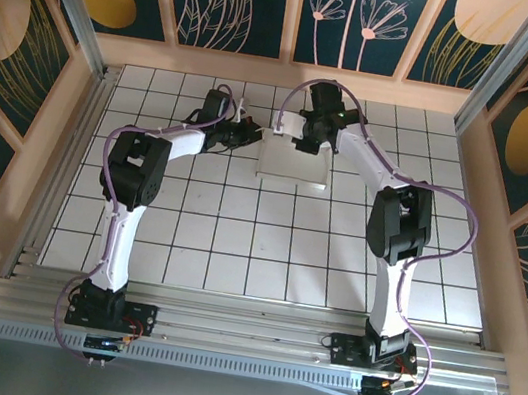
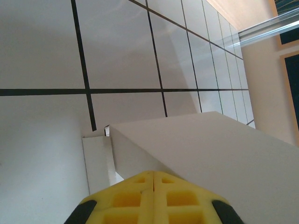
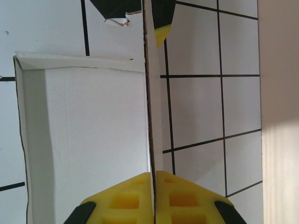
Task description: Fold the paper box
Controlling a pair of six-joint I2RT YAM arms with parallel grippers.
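White-tiled table (image 1: 236, 244) with dark grid lines lies under both your arms. Your right gripper (image 3: 153, 176) pinches its yellow fingers (image 3: 126, 198) onto one upright wall of the paper box (image 3: 88, 140). Your left gripper (image 2: 153, 175) is clenched with nothing between the pads, its tips just beside the box's outer side. You'll find the box at the table's far middle, between your two wrists.

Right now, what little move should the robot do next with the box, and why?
Probably open the right gripper and let go of the pinched wall. Only the right gripper is shut on that one upright wall of the box, and that wall already stands up.
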